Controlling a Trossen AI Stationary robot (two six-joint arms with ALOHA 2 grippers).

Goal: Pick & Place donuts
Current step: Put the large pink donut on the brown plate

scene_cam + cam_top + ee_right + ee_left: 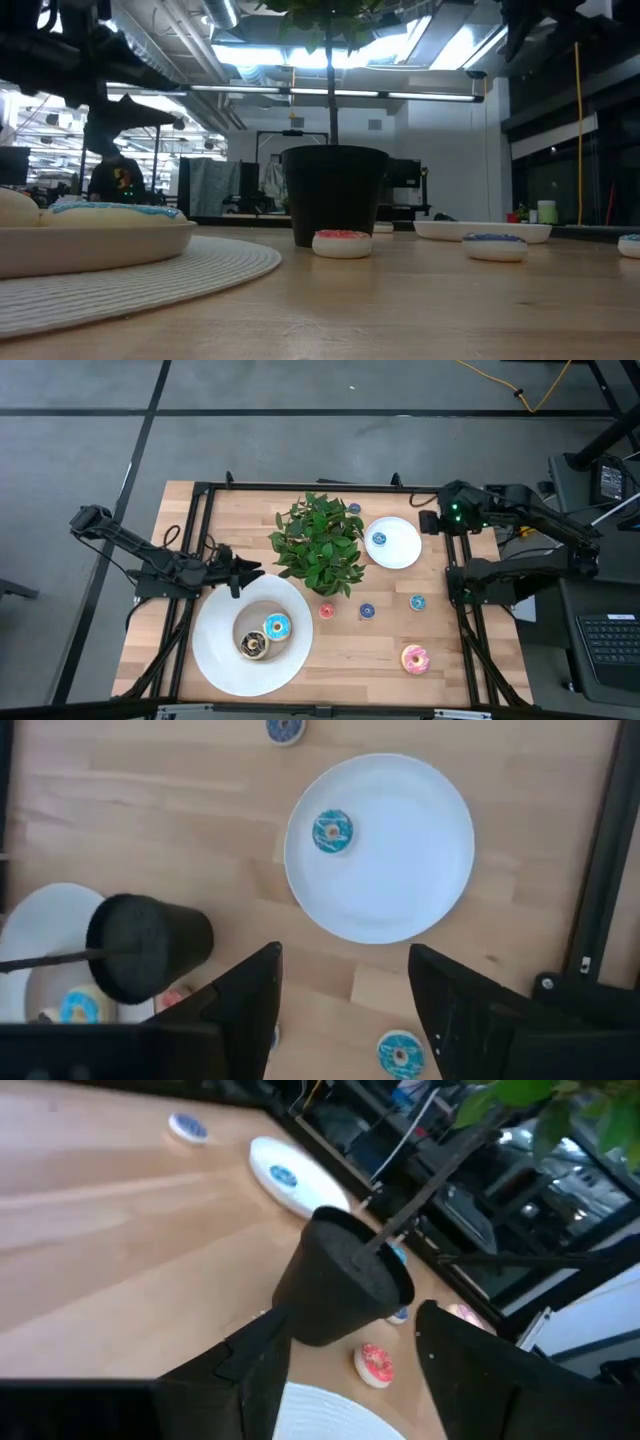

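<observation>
A light-blue-frosted donut [277,626] and a chocolate-brown donut [252,645] lie in a shallow bowl [262,612] on a large white round mat [215,650]. The pink-frosted donut [414,658] lies on the wood near the front right. Tiny donuts lie loose: red [327,610], blue [367,611] and teal [417,602]. Another tiny blue one [333,830] rests on the small white plate [400,890]. My left gripper [240,572] is open, level, beside the mat's far edge. My right gripper [345,1005] hangs open above the small plate's right side.
A potted green plant [320,545] in a black pot [345,1280] stands mid-table between the mat and the small plate. One more tiny donut [354,509] lies near the far edge. Black frame rails [200,560] run along the table's left and right sides.
</observation>
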